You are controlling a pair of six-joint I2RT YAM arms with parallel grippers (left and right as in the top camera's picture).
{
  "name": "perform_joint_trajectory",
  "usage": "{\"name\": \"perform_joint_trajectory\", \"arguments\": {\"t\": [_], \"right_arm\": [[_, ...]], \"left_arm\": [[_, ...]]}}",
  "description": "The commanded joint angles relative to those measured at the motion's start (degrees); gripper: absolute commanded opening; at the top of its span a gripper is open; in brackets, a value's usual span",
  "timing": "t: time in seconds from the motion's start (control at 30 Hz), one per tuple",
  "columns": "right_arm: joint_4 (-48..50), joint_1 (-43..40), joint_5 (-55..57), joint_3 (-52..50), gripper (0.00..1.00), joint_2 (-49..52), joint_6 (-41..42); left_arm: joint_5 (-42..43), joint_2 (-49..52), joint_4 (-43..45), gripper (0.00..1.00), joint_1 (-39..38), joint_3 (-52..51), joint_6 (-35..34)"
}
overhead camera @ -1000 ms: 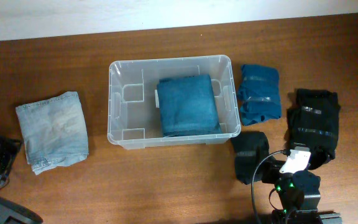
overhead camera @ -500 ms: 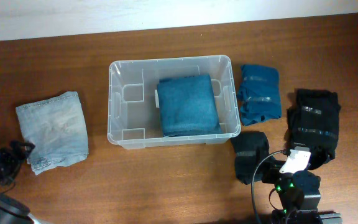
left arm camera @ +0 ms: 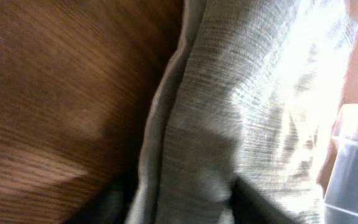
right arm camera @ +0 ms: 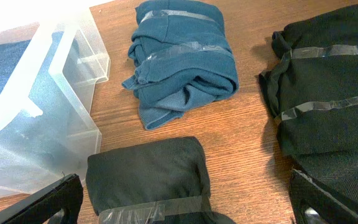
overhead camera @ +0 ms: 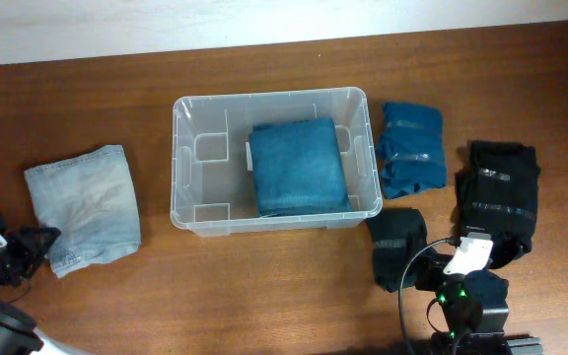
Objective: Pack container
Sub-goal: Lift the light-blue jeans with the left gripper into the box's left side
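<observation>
The container (overhead camera: pixel 210 182) sits mid-surface, open side up, long axis left-to-right; the left claw (overhead camera: pixel 42 242), previously clear, is closing on the jeans' (overhead camera: pixel 82 202) corner, while the right claw (right arm camera: pixel 188 208) is spread wide.

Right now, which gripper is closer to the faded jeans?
Left. The left gripper is at the edge of the faded jeans; the right gripper sits far off, beyond the container.
</observation>
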Motion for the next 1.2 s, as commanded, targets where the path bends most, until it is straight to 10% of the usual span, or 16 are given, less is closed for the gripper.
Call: {"name": "perform_joint_trajectory", "arguments": {"t": [0.0,0.43,0.87,1.17], "right_arm": [[0.11,0.35,0.11,-0.44,0.98,-0.55,-0.20],[0.11,0.35,0.13,-0.44,0.99,-0.55,-0.20],[0.11,0.35,0.11,-0.44,0.98,-0.55,-0.20],[0.11,0.35,0.11,-0.44,0.98,-0.55,-0.22]], "left_arm": [[-1.84,2.71,-0.39,0.41,-0.50,-1.18,0.33],[5.73,1.46,-4.20,0.01,-0.50,0.63,-1.29],[12.79,-30.05,-17.16,0.01,-5.40,13.20,-5.05],[12.76,-48.65,-11.76,0.01,-30.62,15.45,-9.90]]}}
